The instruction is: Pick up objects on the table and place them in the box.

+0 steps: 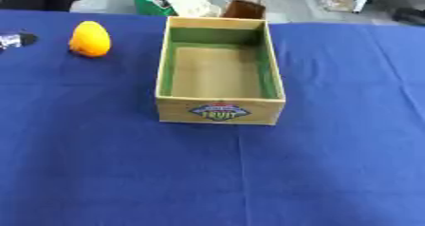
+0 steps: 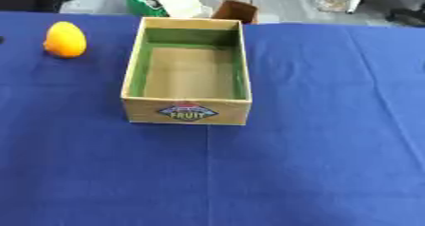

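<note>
Evidently only a fingertip of my hands showed, so their state was unknowable, while the rounded orange-yellow fruit (image 1: pixel 89 39) sat left of the open wooden green-lined box (image 1: pixel 221 111), awaiting pickup.

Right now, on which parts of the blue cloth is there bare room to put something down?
The blue cloth is bare in front of the wooden box and all along the box's right side. Between the box and the orange fruit lies a narrower free strip. The far left edge is busier: the fruit and a fingertip of my left hand.

Open blue tablecloth (image 1: pixel 332 163) all round the box (image 1: pixel 220 111) (orange fruit (image 1: pixel 89 39) far left)
</note>
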You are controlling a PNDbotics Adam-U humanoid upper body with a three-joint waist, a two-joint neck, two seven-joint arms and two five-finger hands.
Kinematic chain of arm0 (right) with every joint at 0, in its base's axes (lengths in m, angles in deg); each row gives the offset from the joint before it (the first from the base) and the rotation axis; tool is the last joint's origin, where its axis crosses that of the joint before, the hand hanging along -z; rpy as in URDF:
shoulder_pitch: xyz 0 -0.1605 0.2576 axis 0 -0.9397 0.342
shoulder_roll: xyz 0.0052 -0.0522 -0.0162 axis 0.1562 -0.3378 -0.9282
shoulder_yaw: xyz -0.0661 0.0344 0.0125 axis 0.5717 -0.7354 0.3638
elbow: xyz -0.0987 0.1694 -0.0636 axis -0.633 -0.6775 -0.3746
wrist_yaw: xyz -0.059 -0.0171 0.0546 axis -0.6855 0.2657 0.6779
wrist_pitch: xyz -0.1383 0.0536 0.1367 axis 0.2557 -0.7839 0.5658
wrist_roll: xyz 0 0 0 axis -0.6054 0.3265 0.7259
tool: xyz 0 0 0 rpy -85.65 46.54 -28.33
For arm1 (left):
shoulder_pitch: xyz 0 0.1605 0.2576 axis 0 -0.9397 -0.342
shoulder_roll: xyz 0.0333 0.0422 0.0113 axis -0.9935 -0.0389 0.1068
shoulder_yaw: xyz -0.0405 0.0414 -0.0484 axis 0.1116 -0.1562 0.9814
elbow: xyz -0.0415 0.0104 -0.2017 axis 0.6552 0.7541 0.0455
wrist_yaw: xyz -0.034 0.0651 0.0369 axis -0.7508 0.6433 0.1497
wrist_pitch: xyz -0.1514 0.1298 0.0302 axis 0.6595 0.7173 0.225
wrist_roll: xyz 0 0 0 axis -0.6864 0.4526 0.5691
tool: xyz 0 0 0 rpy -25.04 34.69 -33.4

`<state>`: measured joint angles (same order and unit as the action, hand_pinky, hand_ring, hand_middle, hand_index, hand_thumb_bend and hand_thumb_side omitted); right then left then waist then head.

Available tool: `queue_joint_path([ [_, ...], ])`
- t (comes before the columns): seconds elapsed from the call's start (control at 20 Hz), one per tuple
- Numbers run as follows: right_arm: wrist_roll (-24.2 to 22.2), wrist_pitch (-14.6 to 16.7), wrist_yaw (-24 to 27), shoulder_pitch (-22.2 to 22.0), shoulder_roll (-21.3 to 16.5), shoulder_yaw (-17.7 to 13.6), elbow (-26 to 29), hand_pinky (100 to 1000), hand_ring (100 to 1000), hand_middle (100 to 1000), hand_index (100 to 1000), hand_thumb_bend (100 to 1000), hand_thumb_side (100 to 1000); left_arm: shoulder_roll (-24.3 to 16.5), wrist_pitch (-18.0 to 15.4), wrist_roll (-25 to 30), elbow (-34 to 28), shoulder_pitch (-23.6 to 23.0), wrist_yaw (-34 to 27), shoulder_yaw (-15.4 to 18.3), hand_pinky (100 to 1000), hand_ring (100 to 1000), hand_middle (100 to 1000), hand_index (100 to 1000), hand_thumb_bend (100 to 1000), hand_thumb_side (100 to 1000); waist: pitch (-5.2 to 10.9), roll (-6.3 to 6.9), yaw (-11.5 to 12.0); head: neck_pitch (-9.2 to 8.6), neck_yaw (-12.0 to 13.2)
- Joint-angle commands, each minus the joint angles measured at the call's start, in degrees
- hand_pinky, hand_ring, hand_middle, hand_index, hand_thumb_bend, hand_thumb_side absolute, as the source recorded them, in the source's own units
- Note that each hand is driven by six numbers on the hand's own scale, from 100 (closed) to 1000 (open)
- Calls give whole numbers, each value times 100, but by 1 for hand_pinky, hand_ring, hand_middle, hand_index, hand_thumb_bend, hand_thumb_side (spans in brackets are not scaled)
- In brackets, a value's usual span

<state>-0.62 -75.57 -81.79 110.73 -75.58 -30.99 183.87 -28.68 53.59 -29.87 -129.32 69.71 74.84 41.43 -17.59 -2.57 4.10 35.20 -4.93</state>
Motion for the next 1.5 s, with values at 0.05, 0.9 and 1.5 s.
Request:
queue_joint_path([
  [0.05, -21, -7, 41, 48, -107, -40, 80, 796, 798, 773, 837, 100, 1000, -96, -86, 281, -61, 169, -116, 58, 810, 813, 841, 903, 707, 857, 95, 22, -9, -49, -23],
  [0.9, -107, -38, 53, 82, -50, 24, 80, 800, 791, 766, 830, 100, 1000, 464, 172, 757, -24, 526, -770, 44, 805, 816, 853, 914, 473, 576, 1, -2, -35, -164, 294],
  [1.5, -173, -39, 57, 216, -34, 66, 80, 802, 787, 762, 832, 100, 1000, 709, 341, 425, 155, 760, -638, 188, 796, 814, 876, 919, 493, 565, -224, -19, -150, -425, 372],
])
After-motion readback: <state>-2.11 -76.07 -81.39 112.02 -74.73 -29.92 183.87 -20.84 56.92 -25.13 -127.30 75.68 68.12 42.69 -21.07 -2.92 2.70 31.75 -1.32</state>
